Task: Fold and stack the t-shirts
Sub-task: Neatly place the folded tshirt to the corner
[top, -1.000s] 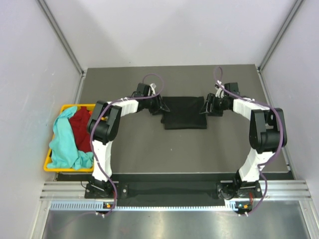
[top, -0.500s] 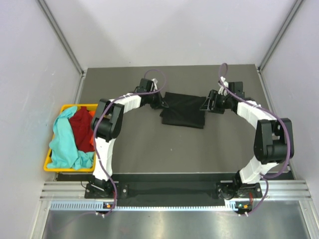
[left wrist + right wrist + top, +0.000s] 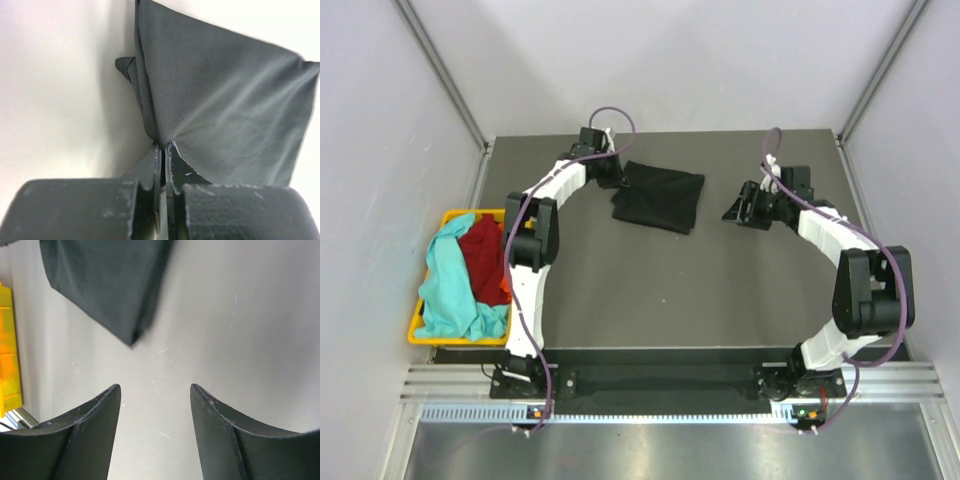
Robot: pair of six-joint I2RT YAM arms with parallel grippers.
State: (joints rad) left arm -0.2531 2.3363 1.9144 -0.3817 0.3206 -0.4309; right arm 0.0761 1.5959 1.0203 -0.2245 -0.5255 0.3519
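Dark worktop (image 3: 620,290): the folded black t-shirt (image 3: 660,196) lies well right of the basket (image 3: 413,333) — left jaws clenched on its edge, right jaws released. Better drag low, slowly, keeping folds.

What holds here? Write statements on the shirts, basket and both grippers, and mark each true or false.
1. The left gripper is shut on the folded black cloth t-shirt. True.
2. The right gripper also grips the black t-shirt. False: its jaws stand open over the bare dark table, apart from the shirt.
3. The teal cloth t-shirt lies in the yellow plastic basket. True.
4. The red cloth t-shirt lies on the table beside the black one. False: it is in the basket, next to the teal one.
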